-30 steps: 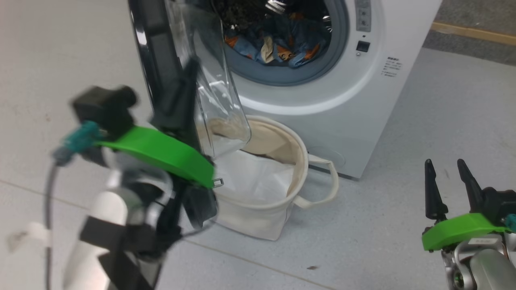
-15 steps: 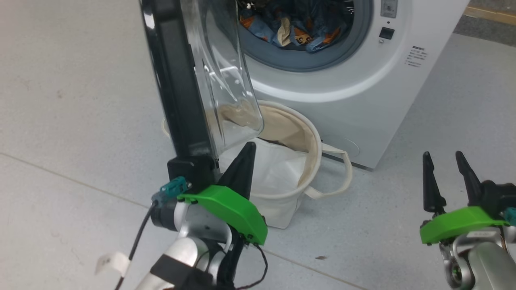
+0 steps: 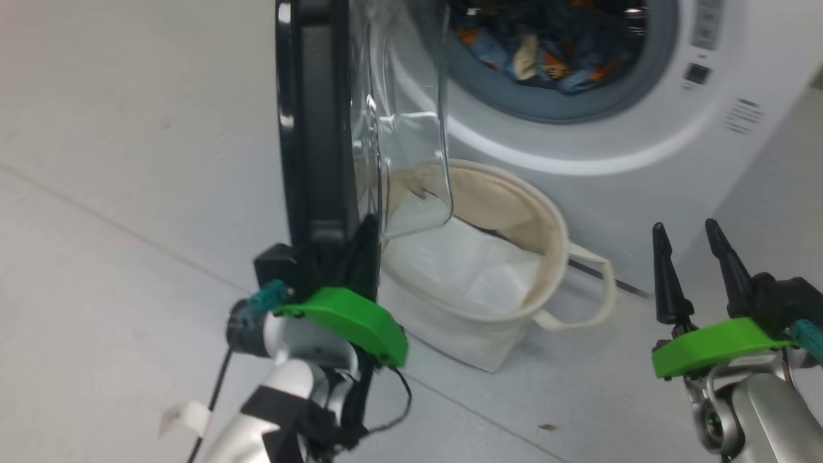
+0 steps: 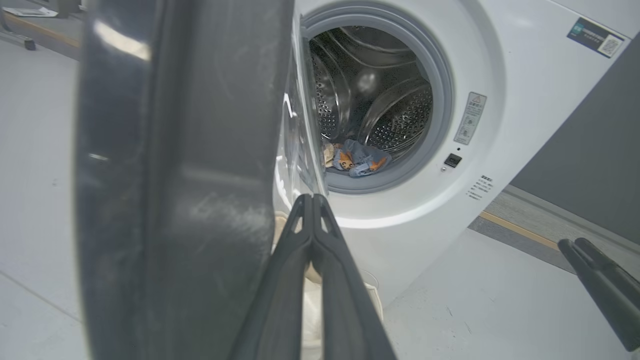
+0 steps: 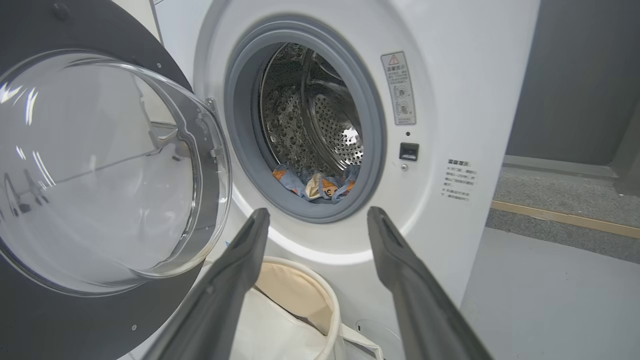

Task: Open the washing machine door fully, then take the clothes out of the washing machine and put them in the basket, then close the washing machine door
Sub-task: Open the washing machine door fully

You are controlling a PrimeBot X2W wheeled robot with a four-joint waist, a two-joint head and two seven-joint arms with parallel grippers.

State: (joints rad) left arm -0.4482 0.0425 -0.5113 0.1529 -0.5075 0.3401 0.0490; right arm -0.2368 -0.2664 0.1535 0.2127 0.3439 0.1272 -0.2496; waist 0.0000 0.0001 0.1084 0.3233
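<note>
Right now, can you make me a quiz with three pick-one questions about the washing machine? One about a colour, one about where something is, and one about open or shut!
1. What colour is the basket?
A. cream-white
B. red
C. black

2. Where are the clothes?
A. in the basket
B. inside the washing machine
C. on a chair

3. How is the right end effector?
A. open and empty
B. shut on the clothes
C. shut on the basket handle

Answers:
1. A, its canvas wall is cream-white.
2. B, the blue printed fabric lies inside the machine.
3. A, its jaws stand apart with nothing between them.
</note>
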